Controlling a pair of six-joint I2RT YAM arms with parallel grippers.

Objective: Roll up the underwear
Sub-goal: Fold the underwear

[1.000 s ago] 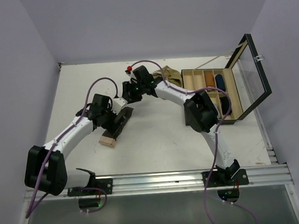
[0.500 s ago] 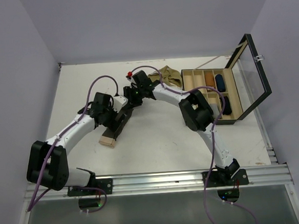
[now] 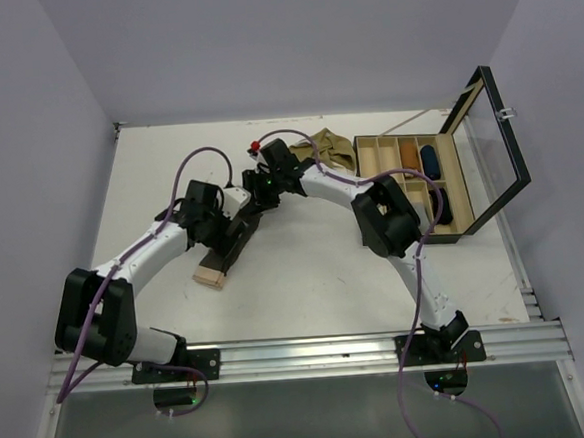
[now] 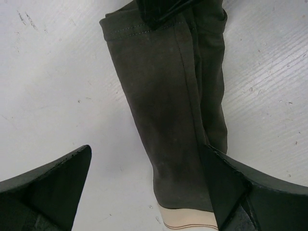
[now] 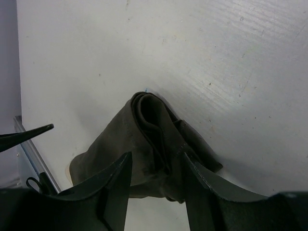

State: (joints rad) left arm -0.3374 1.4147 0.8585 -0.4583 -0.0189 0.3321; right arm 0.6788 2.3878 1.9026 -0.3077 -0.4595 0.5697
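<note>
The left arm (image 3: 139, 255) is stretched from its base at the near left, up and to the right over the white table (image 3: 316, 277). Its wrist is bent down, so that the left gripper (image 4: 147, 151) is held above the dark brown boxer brief (image 4: 168, 106). Its jaws are spread wide, one finger to each side of the cloth near the beige waistband (image 4: 187, 220), and nothing is gripped. The right arm (image 3: 330, 186) is folded at a raised elbow and extended to the left, close to the left wrist. The right gripper (image 5: 157, 156) is set at the opposite end of the brief. Its jaws are half open over the curled, bunched cloth there, which is not yet gripped between the fingers.

The brief is folded into a long narrow strip and is laid flat on the table between the two grippers. In the top view its long axis is seen running from near left to far right. The waistband end is pointed toward the near left and the bunched end toward the far right. The olive-tan boxer brief (image 3: 333, 148) is seen crumpled farther back, just beside the open wooden compartment box (image 3: 378, 159).
</note>
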